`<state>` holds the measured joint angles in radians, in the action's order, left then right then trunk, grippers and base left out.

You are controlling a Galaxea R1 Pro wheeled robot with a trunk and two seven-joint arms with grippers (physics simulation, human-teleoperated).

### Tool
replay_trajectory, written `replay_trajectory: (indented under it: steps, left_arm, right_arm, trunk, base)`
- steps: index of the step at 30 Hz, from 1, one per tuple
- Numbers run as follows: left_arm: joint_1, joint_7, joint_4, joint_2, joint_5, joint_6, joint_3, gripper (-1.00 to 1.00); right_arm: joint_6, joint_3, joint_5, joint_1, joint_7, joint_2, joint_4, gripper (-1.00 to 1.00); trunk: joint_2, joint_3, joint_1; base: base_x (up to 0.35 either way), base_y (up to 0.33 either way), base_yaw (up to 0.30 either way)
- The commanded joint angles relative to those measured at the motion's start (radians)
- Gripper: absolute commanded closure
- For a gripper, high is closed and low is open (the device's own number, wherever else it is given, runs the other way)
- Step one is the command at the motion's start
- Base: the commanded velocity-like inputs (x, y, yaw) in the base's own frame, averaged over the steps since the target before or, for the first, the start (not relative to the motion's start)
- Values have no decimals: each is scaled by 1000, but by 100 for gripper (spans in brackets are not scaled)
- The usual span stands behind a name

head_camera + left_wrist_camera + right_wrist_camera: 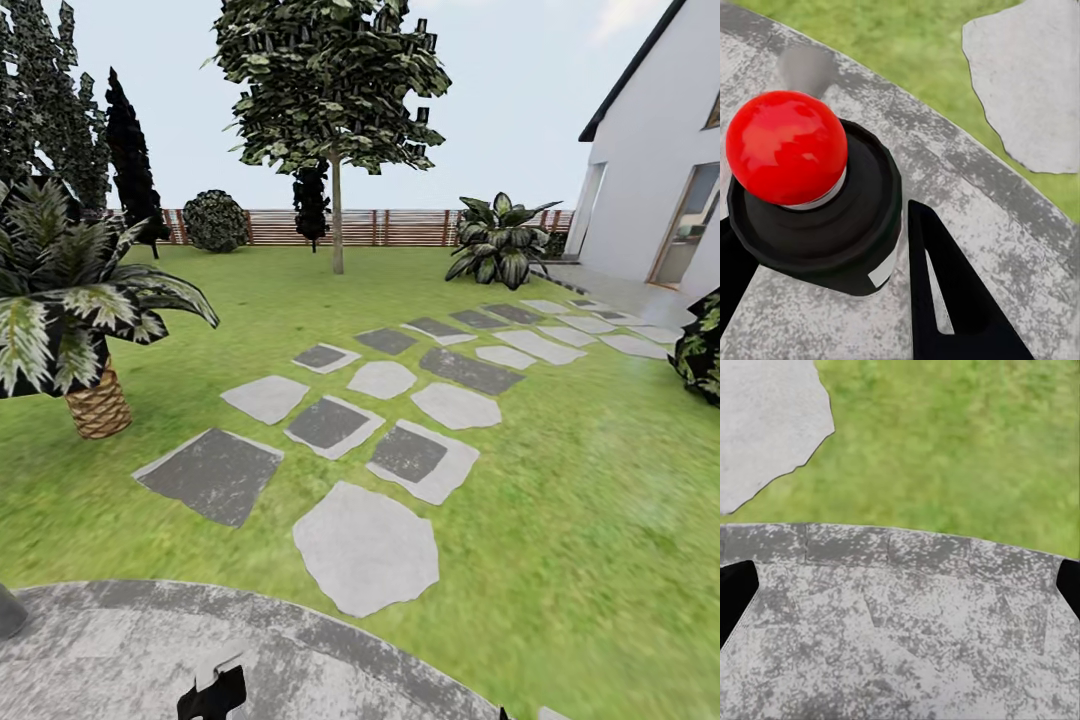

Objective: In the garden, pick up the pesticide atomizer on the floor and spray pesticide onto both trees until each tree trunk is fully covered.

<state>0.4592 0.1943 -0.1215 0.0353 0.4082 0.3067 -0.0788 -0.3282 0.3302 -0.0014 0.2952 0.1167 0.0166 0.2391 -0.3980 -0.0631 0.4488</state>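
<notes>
Beneath you curves a mottled grey paved pad (pixel 120 650), and beyond its edge the lawn (pixel 560 500) carries stepping stones (pixel 365 548) toward a white house, with one tree (pixel 335 100) standing before the fence (pixel 400 227). Your left gripper (pixel 817 285) is clamped around a black sprayer body with a red knob (pixel 786 147). Your right gripper's (pixel 900 585) fingertips (pixel 733 596) sit wide apart over the pad.

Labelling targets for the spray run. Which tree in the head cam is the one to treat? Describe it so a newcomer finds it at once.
Look past the stepping-stone path across the lawn toward the slatted wooden fence at the back. Just in front of it stands the tree, left of the white house. It alone has a bare, straight, pale trunk under a broad mottled crown; its neighbours are near-black conifers, a round bush and low palms.
</notes>
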Motion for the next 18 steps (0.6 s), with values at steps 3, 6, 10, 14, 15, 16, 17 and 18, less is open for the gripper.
replay_trajectory:
  steps: [3,6,10,14,15,16,17,18]
  left_arm:
    - [1,5,0,0,6,3,-9,100]
    - [1,5,0,0,6,3,-9,100]
    - [1,5,0,0,6,3,-9,100]
    - [1,5,1,0,6,3,-9,100]
    - [1,5,1,0,6,3,-9,100]
    - [1,5,0,-1,6,3,-9,100]
    - [1,5,0,-1,6,3,-9,100]
    - [1,5,0,-1,6,3,-9,100]
  right_arm:
    - [-3,0,0,1,3,0,-1,-100]
    - [-3,2,0,1,4,0,0,-100]
    - [-3,-1,0,1,3,1,0,-100]
    - [-3,-3,0,1,3,1,-1,-100]
    - [-3,-3,0,1,3,1,-1,-100]
    - [-3,-3,0,1,3,1,-1,-100]
    - [-3,-3,0,1,3,1,-1,-100]
    - [-3,-3,0,1,3,0,-1,-100]
  trunk:
    - [-2,-2,1]
    - [-2,-2,1]
    - [-2,-2,1]
    - [-2,-2,1]
    - [-2,-2,1]
    - [-2,-2,1]
    - [-2,-2,1]
    - [-2,-2,1]
  base:
    - [333,0,139]
    - [333,0,139]
    - [333,0,43]
    - [333,0,10]
    - [333,0,4]
    - [333,0,2]
    - [333,0,1]
    - [333,0,1]
